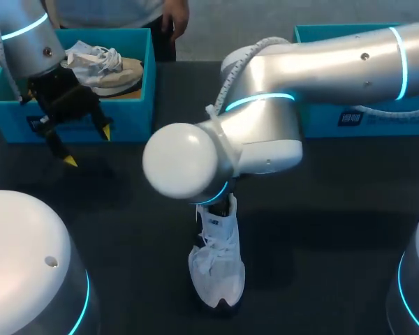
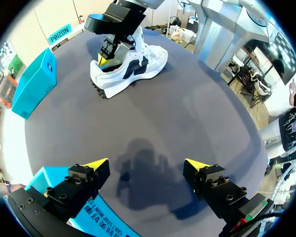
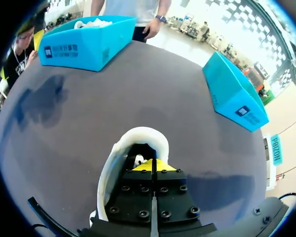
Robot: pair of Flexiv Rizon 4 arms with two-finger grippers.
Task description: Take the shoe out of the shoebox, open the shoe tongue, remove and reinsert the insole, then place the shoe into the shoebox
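Shoe: white trainer with a dark side mark, upright on its sole on the dark tabletop. In the head view it sits at lower centre, toe toward the bottom edge and laces facing up. It is outside both boxes.

Right arm: enters from the upper right of the frame and crosses to the centre, with its wrist directly above the heel end of the shoe. Right jaws: the 2 yellow tips are pressed together, down in the shoe's opening, with the white collar curving round ahead of them. Whether a thin part of the shoe is pinched between them cannot be told.

Left arm: upper left of the frame. Left jaws: spread wide apart, hanging over bare tabletop just in front of the near wall of the blue shoebox, well apart from the shoe.

Blue shoebox: upper left, open, with a 2nd shoe lying inside.

Second blue box: upper right, partly hidden behind the right arm.
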